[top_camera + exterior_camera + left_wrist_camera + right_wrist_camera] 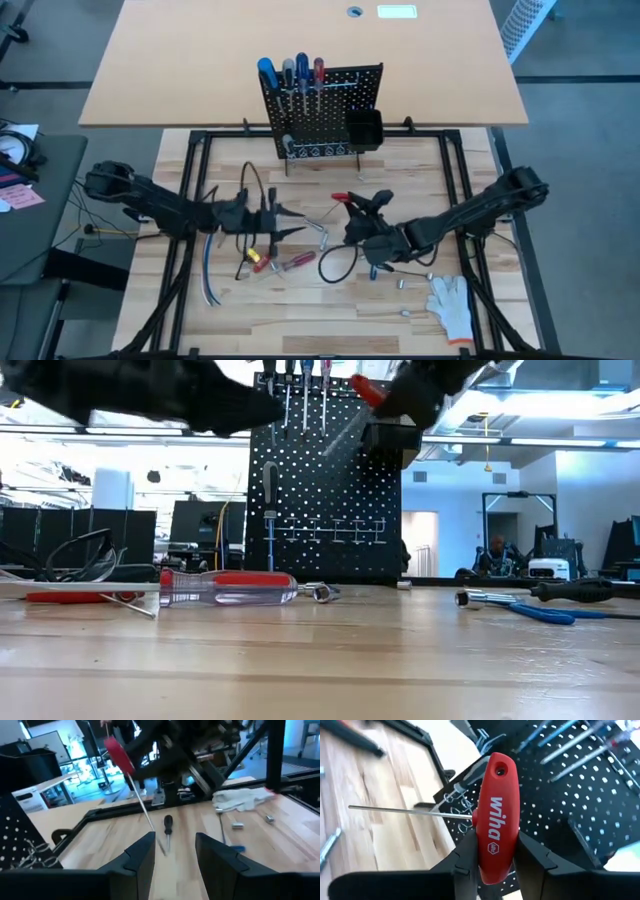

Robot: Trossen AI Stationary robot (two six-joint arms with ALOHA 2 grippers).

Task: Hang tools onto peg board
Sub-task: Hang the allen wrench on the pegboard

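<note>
Two dark arms reached over the wooden desk point(300, 310) from either side. The right gripper point(492, 862) had its fingers clamped on the fat red handle of a T-handle key point(496, 820). The handle was smooth plastic with white letters and a small hole at its tip. A thin, straight metal shaft stuck out sideways from the handle. In the high view the key point(341, 198) was held up off the desk, in front of the peg board point(325, 115), with the red end nearest the board.

The peg board was a black metal panel full of small holes. It stood upright at the far edge of the desk. Screwdrivers with blue, grey and red handles point(290, 72) hung along its top, shafts pointing down. A small black bin point(364, 130) sat on its right side.

The left gripper point(172, 852) hung high over the desk with its fingers apart and nothing between them. It pointed toward the middle of the desk.

A clear and red screwdriver point(215, 587) lay flat on the desk. A white glove point(452, 300), soft and crumpled, lay near the front right corner. Bare wood showed between the loose tools and the board.
</note>
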